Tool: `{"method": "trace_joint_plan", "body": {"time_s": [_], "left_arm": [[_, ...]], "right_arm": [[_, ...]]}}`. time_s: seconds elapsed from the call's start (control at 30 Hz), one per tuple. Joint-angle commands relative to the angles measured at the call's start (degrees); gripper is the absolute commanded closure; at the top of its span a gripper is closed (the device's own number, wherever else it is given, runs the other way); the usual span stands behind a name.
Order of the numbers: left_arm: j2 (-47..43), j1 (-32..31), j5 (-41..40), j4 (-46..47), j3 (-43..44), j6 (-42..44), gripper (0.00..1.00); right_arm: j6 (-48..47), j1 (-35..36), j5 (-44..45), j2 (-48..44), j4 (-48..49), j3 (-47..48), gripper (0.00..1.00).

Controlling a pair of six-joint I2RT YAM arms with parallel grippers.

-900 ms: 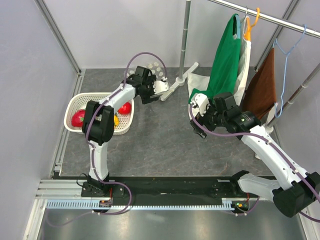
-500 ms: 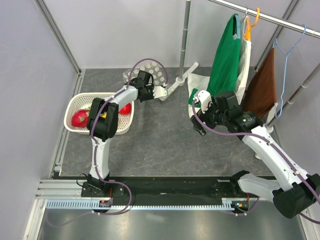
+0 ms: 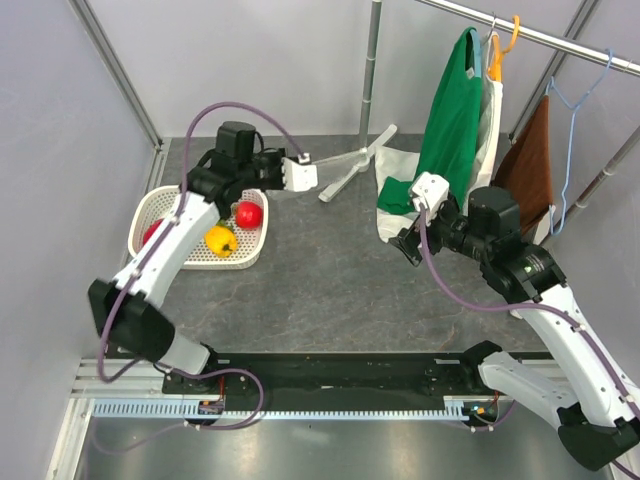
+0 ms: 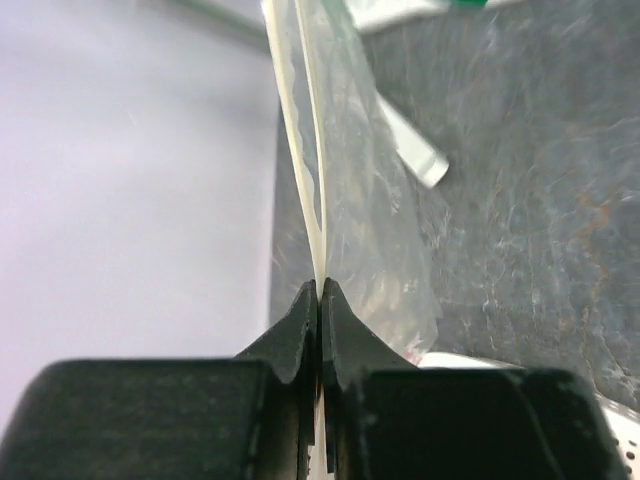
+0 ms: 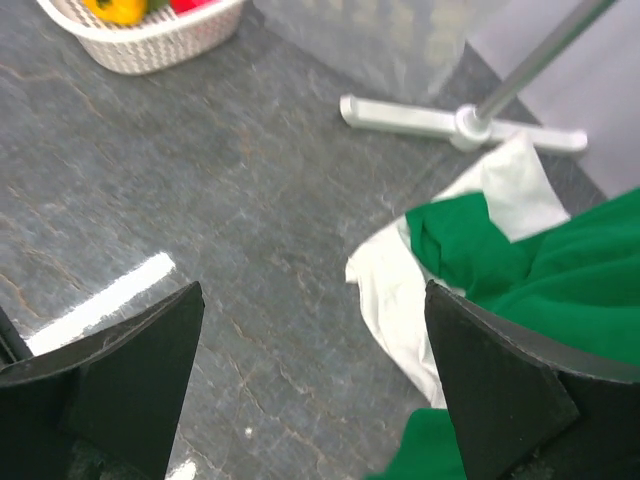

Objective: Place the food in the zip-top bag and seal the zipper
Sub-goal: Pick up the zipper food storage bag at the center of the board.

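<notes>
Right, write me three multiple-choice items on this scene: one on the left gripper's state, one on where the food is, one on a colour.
1. The left gripper is:
A. open and empty
B. shut on the zip-top bag
C. shut on a spoon

2. The toy food lies:
A. inside the bag
B. on a plate
C. in the white perforated basket

3. The garment trailing onto the table is:
A. green
B. purple
C. black

Answers:
1 B: in the left wrist view the fingers meet on the clear film's edge.
2 C: in the top view the yellow and red pieces sit in the basket.
3 A: in the top view the cloth is plainly green from rail to table.
</notes>
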Motion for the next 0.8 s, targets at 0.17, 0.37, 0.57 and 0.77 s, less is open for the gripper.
{"method": "trace_joint_plan", "body": {"time_s": [0.17,0.37,0.57,0.77], "left_arm": [[-11.95,-4.15,13.62,-9.6,-12.18,17.68,0.98],[-13.1,-5.82,16.61,-9.68,-14.65,18.56,0.98],[-14.94,-7.67,17.93,-8.63,-17.55,20.32,0.98],[-16.17,-8.72,18.02,-8.1,-19.92,20.23,0.98]], "right_arm": [[-0.63,-0.15,-16.11,4.12,-4.49,14.06,0.02],[3.15,0.81,-21.91,8.6,-8.36,15.14,0.04],[6.41,4.85,-21.66,14.13,-7.84,13.55,0.12],[10.28,6.96,-22.18,19.42,-3.28,12.41,0.26]]}}
